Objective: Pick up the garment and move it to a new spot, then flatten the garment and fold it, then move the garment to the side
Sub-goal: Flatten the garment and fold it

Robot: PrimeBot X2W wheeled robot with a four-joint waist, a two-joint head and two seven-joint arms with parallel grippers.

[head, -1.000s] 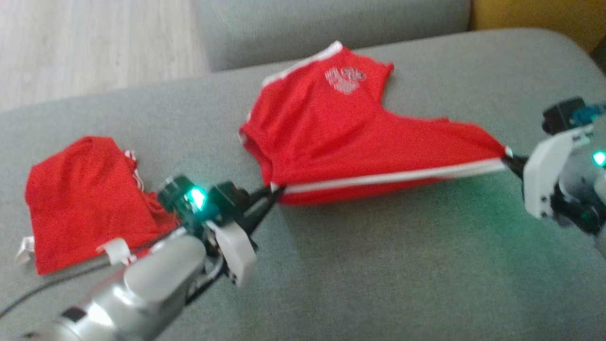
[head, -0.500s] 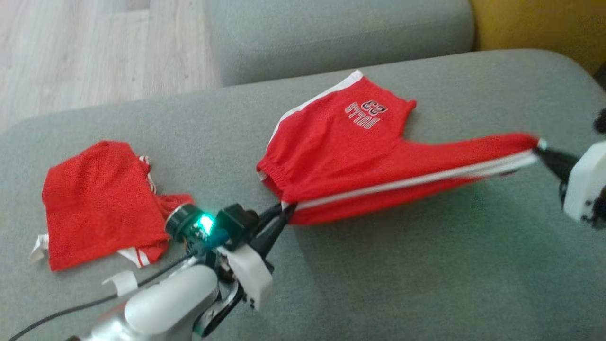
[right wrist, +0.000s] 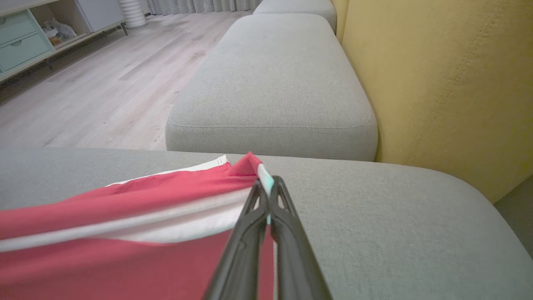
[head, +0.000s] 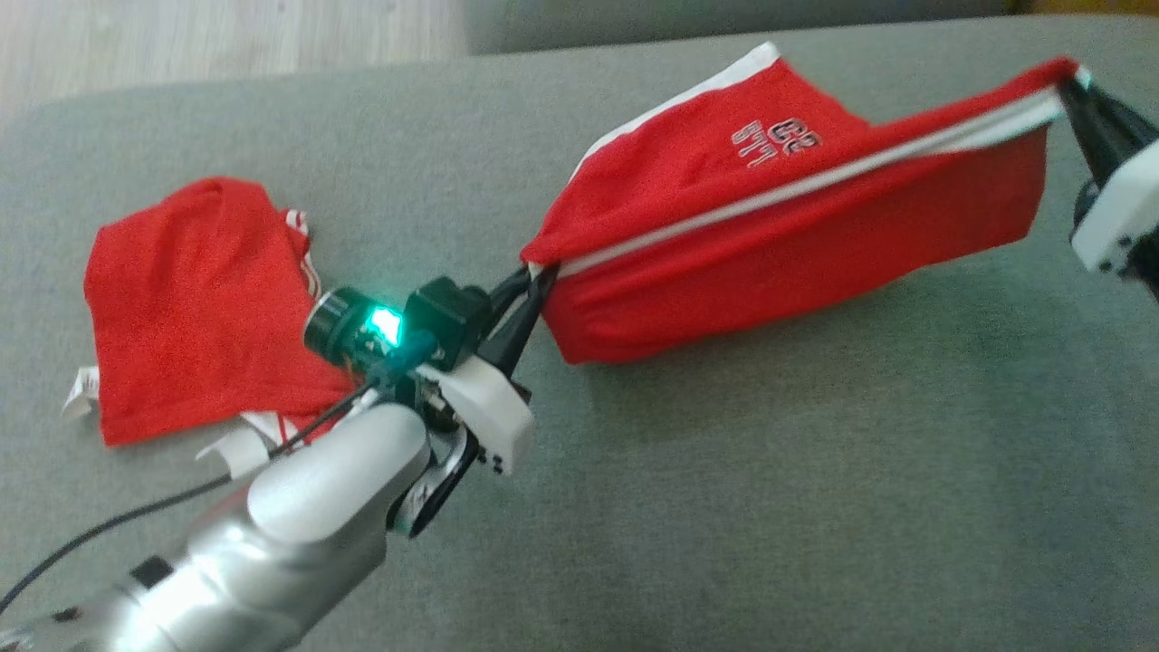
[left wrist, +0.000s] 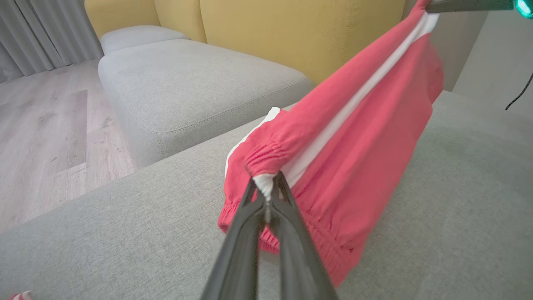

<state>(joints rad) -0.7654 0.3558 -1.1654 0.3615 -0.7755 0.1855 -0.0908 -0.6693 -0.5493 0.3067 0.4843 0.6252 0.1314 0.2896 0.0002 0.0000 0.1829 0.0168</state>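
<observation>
Red shorts [head: 797, 244] with a white side stripe and white lettering. Second red garment [head: 181, 308] with red-and-white striped trim. Plain grey woven cushion [head: 724, 507]. Mustard-yellow sofa back [right wrist: 449, 83]. Pale wood-grain floor [right wrist: 104, 83]. Mint-green drawers [right wrist: 18, 41]. Silver arm [head: 299, 516] with a glowing green light [head: 380, 323].

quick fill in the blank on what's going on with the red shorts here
1. The left gripper and right gripper are both ____ on the red shorts.
2. The stripe along the shorts is ____.
3. The other red garment lies on the cushion on the robot's ____ side.

Missing words: shut; white; left.
</observation>
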